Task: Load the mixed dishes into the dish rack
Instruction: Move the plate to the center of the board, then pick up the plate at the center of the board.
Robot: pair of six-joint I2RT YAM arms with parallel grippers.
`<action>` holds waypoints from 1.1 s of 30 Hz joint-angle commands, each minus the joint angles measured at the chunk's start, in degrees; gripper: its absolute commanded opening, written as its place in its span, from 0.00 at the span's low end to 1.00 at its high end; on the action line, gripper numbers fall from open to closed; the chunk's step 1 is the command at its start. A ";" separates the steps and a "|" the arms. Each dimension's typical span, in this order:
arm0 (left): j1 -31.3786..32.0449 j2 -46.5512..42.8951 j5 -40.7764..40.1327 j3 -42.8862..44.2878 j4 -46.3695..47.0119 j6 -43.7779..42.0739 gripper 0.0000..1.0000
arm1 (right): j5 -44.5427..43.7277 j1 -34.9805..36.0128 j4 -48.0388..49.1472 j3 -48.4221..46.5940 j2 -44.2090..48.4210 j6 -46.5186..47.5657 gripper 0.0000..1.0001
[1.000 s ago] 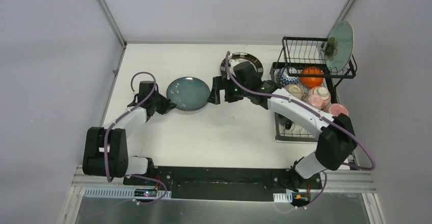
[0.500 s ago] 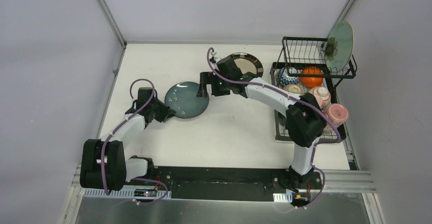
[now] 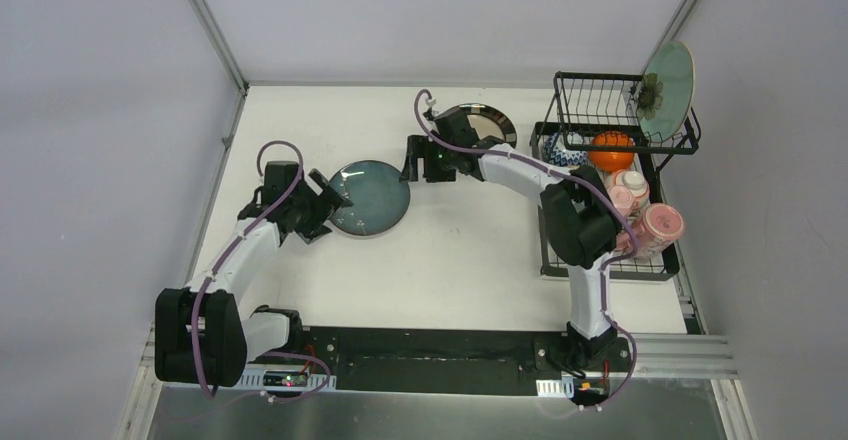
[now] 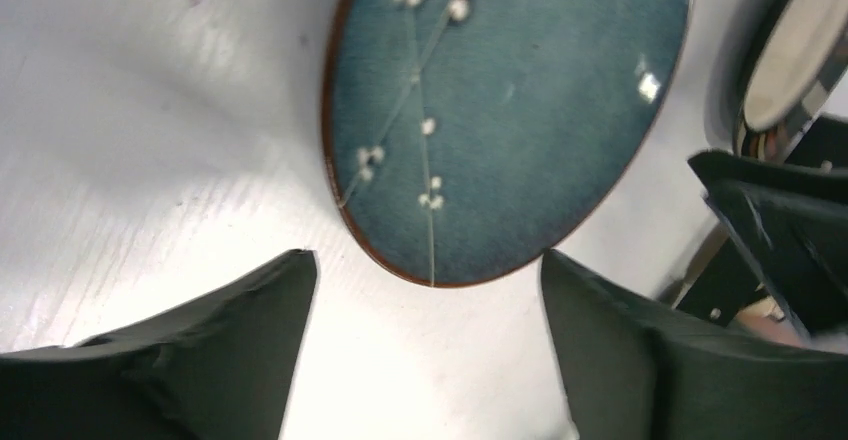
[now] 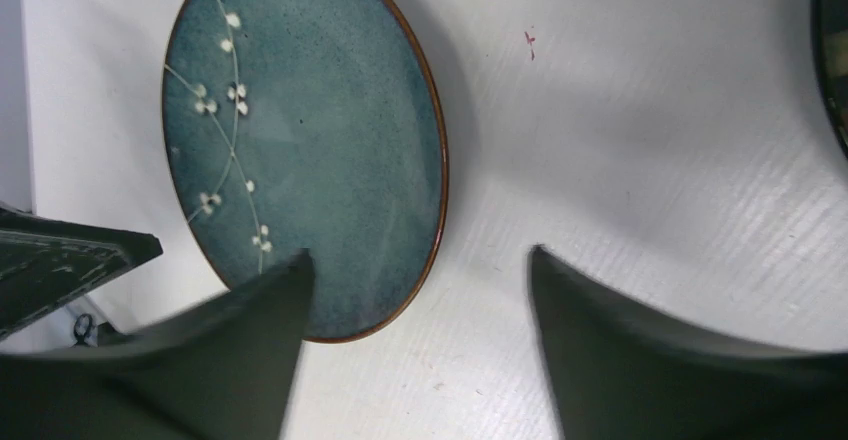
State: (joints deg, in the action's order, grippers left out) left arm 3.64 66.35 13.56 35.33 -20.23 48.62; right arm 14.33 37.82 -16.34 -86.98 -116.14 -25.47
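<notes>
A dark teal speckled plate (image 3: 368,197) lies on the white table, left of centre. My left gripper (image 3: 325,205) stands open just off its left edge, and nothing is between its fingers (image 4: 200,350). In the left wrist view the plate (image 4: 510,110) sits just ahead of that gripper (image 4: 427,260). My right gripper (image 3: 412,160) is open at the plate's upper right edge. In the right wrist view one of its fingertips (image 5: 270,300) overlaps the plate's rim (image 5: 310,150). The black wire dish rack (image 3: 548,250) stands at the right.
A dark-rimmed beige plate (image 3: 480,125) lies behind the right gripper. The rack holds an orange bowl (image 3: 612,148), a blue-patterned bowl (image 3: 562,150) and pink cups (image 3: 625,195). A mint green plate (image 3: 668,88) leans on the raised basket. Grey walls close in the table.
The left gripper has opened and let go of the teal plate's left edge. The right arm's elbow swung to the left, its gripper staying at the plate's right edge with jaws narrowing.
</notes>
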 commanded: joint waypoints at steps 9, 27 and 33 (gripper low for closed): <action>-0.51 -1.12 3.59 11.78 -8.55 -18.37 0.98 | 13.35 -2.07 6.77 -4.63 -5.62 -2.89 0.21; -1.62 6.55 7.45 7.10 -3.62 -13.11 0.90 | 13.98 -2.69 7.85 -5.39 -9.99 -3.27 0.36; -3.17 10.70 10.41 3.99 3.91 -7.37 0.83 | 16.70 -2.67 9.70 -5.41 -11.77 -4.30 0.36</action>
State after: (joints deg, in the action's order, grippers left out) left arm 2.11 74.83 21.23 40.95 -23.75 36.42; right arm 28.12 35.31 -10.24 -90.13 -126.58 -28.80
